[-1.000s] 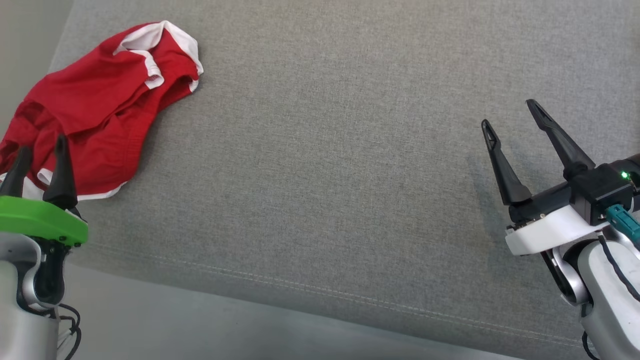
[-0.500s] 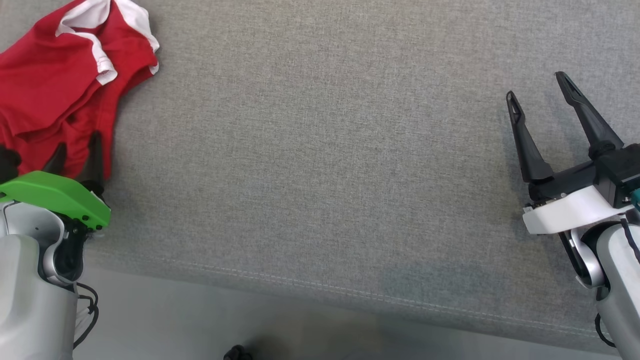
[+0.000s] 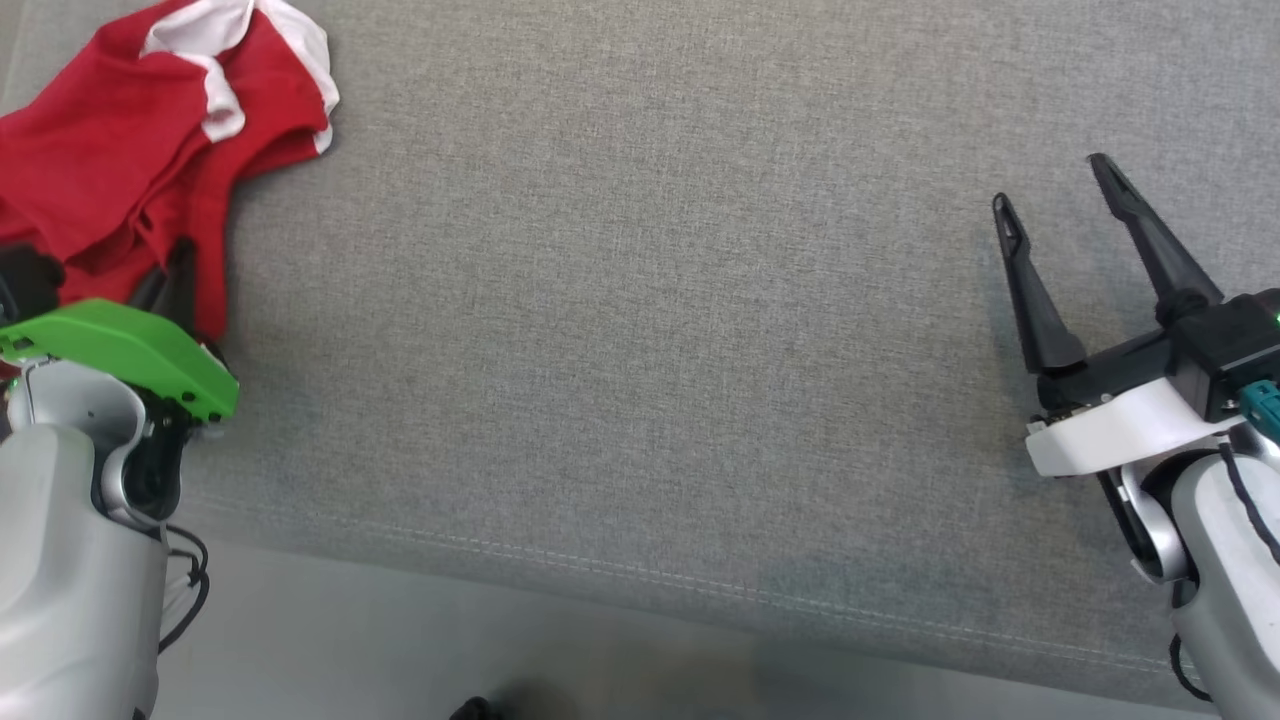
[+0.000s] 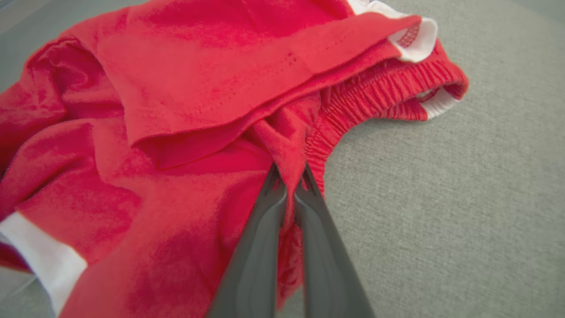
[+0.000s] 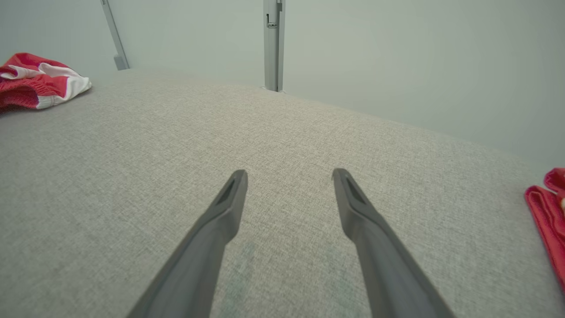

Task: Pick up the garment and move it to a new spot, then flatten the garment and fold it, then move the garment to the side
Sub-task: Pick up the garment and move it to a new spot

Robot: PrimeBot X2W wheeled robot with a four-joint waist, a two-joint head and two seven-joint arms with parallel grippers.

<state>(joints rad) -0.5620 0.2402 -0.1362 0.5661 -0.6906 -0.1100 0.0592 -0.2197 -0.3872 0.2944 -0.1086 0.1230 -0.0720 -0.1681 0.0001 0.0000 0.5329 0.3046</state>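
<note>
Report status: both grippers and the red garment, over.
Left gripper shut on the garment, fold pinched by the waistband. Right gripper open above grey surface. Another red cloth at the surface's edge.

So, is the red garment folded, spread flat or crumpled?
Crumpled: the garment lies in loose, overlapping bunches on the grey surface.

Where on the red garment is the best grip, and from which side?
Probably the raised fold beside the elastic waistband, approached from the garment edge nearest the robot: it stands proud of the cushion, so jaws can pinch it, as the left gripper does.
</note>
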